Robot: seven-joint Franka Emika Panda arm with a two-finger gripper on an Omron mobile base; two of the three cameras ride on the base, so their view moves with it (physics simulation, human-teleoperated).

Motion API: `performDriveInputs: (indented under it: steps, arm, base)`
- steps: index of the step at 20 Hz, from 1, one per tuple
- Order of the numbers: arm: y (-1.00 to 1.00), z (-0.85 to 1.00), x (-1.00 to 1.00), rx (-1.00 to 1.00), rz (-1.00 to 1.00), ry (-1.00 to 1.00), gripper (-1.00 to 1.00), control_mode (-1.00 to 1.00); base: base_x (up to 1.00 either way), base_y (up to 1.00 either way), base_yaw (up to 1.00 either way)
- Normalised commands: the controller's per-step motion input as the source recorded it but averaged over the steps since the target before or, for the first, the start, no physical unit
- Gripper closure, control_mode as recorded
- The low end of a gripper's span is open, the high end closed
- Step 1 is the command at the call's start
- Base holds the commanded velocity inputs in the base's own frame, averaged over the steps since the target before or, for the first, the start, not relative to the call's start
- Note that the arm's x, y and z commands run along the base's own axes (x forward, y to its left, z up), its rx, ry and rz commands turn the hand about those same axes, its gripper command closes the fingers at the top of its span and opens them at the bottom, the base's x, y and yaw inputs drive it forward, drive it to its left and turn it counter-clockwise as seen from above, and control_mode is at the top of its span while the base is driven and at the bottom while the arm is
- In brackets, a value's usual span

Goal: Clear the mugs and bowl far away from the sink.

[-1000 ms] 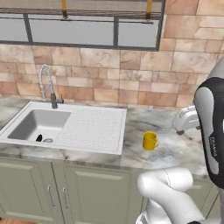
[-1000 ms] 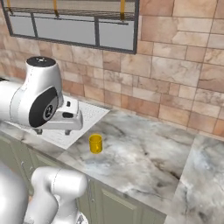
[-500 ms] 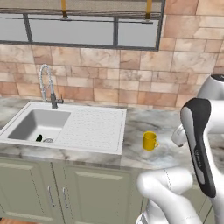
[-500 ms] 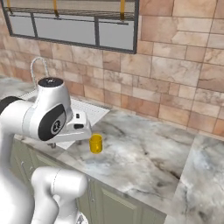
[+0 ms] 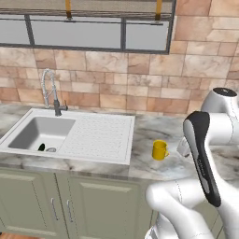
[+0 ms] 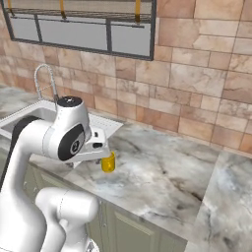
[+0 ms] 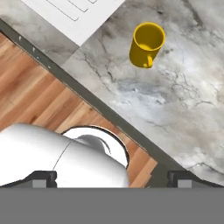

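The yellow mug [image 5: 160, 150] stands upright on the marble counter, just right of the drainboard of the white sink [image 5: 42, 133]. It also shows beside my hand [image 6: 109, 162] and from above, handle toward the counter's front edge [image 7: 147, 45]. My gripper [image 7: 113, 178] hovers above the counter's front edge, short of the mug, fingers wide apart with nothing between them: open. The hand [image 6: 96, 146] sits just right of the mug. The red mug and the bowl are out of view.
A chrome spring faucet [image 5: 51, 91] rises behind the basin. Something small and dark lies by the drain [image 5: 42, 147]. Marble counter [image 6: 167, 172] stretches right of the mug to a corner. Cabinet doors [image 5: 93, 205] and wood floor [image 7: 30, 92] lie below the edge.
My arm has swung in from the side, and the hand has come down and closer to the yellow mug. The mug has stayed put.
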Motion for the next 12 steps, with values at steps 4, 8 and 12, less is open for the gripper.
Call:
performDriveInputs:
  steps: [4,8,12]
  arm:
    - [0.0,-0.2,0.37,0.0,0.0,0.0,-1.0,-1.0]
    - [0.0,-0.24,0.34,0.0,0.0,0.0,-1.0,-1.0]
    - [0.0,-0.28,0.36,0.0,0.0,0.0,-1.0,-1.0]
  base:
    - [0.0,0.0,0.0]
    - [0.0,0.0,0.0]
    - [0.0,0.0,0.0]
